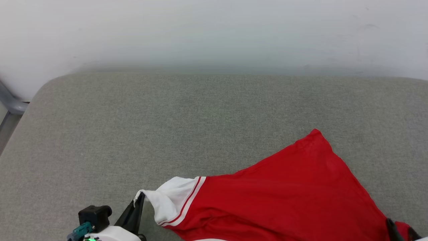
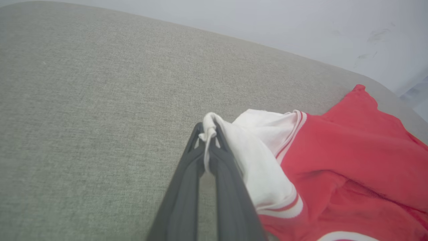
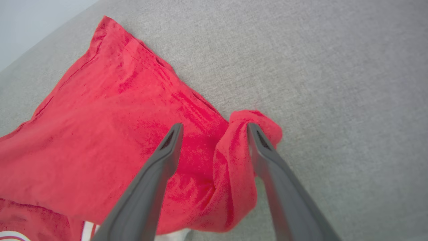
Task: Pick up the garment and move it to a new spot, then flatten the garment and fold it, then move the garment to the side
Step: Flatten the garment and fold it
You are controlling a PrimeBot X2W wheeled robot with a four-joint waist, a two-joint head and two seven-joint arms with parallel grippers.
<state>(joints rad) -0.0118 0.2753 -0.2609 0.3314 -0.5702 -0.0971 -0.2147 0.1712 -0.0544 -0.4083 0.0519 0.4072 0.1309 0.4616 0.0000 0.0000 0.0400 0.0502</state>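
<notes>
The garment [image 1: 284, 194] is a red shirt with white sleeves and red-striped trim, lying crumpled on the grey cushion at the lower right of the head view. My left gripper [image 1: 140, 197] is shut on the edge of a white sleeve [image 2: 260, 160], whose hem is pinched at the fingertips [image 2: 208, 129]. My right gripper [image 3: 215, 129] stands open over the red body [image 3: 110, 127]. A bunched red fold [image 3: 240, 157] rises between its fingers and leans against the right finger. In the head view the right gripper [image 1: 399, 227] shows at the bottom right corner.
The grey fabric cushion [image 1: 167, 117] stretches wide to the left and back of the garment. A pale wall [image 1: 214, 33] runs behind it. A grey metal frame piece [image 1: 10, 103] shows past the cushion's rounded left corner.
</notes>
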